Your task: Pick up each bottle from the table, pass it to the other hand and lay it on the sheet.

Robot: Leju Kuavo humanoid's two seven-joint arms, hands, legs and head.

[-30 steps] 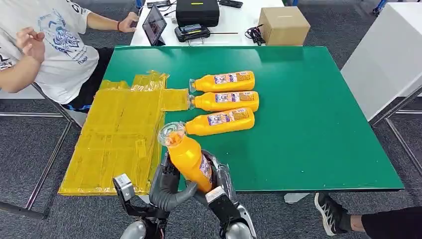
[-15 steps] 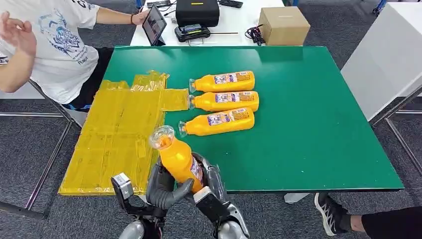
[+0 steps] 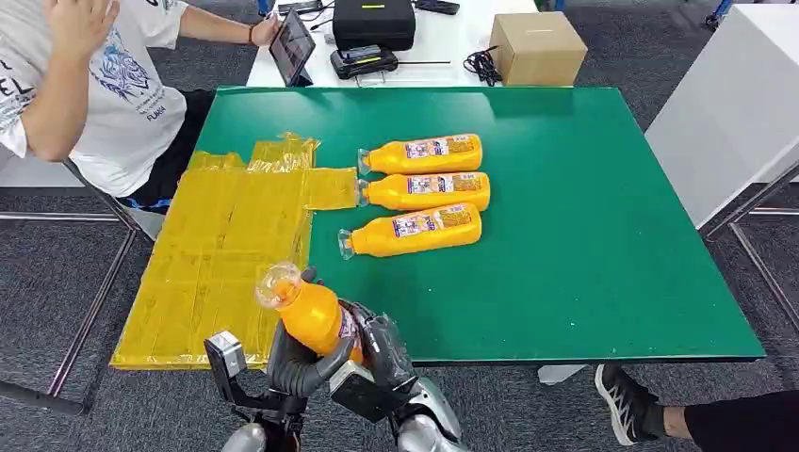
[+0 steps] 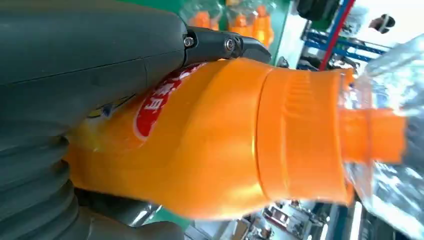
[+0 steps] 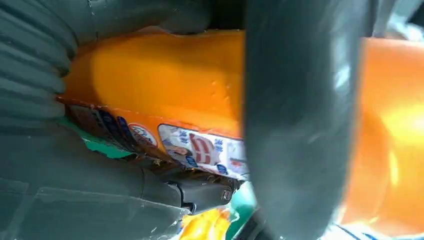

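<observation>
Mid-handover at lower centre: left hand (image 3: 300, 363) and right hand (image 3: 377, 350) both grasp the orange bottle (image 3: 306, 313); next, right lets go, left lays it on the yellow sheet (image 3: 212, 254).

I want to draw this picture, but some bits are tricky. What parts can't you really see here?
- Held orange bottle: in the head view its base is hidden by the left hand and right hand.
- Its label: print blurred and partly covered by a finger in the right wrist view.
- Labels on the three lying bottles: too small to read in the head view.
- Person: cut off by the head view's edge.
</observation>
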